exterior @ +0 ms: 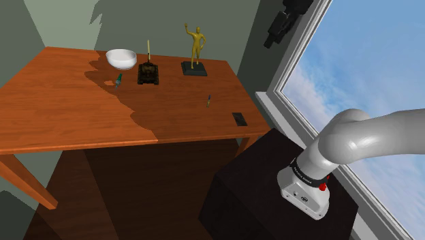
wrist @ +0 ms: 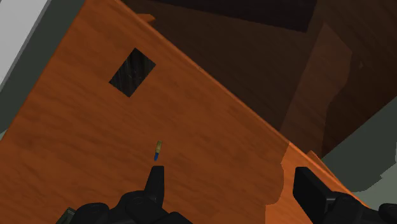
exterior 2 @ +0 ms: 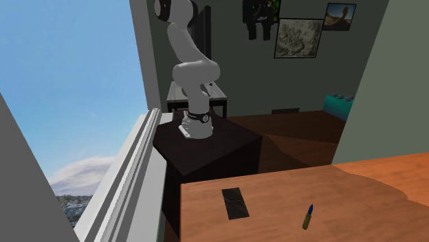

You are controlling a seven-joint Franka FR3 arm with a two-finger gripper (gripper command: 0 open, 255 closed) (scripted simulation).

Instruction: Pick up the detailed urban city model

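Note:
The city model [exterior: 238, 119] is a small flat dark rectangular plate lying on the wooden table [exterior: 82, 109], close to the corner nearest the stand. It also shows in the second exterior view [exterior 2: 234, 203] and, well ahead of the fingers, in the wrist view [wrist: 132, 72]. My black gripper [wrist: 230, 181] hangs high above the table's edge, open, with nothing between its fingers. In the shoulder view the gripper [exterior: 272, 39] sits up by the window frame, far above the plate.
A small blue-and-yellow stick [exterior: 208, 101] lies on the table near the plate [wrist: 157, 149]. Farther back stand a white bowl [exterior: 120, 58], a dark tank model [exterior: 148, 73] and a gold figurine [exterior: 195, 44]. The dark stand [exterior: 272, 191] adjoins the table; a window runs alongside.

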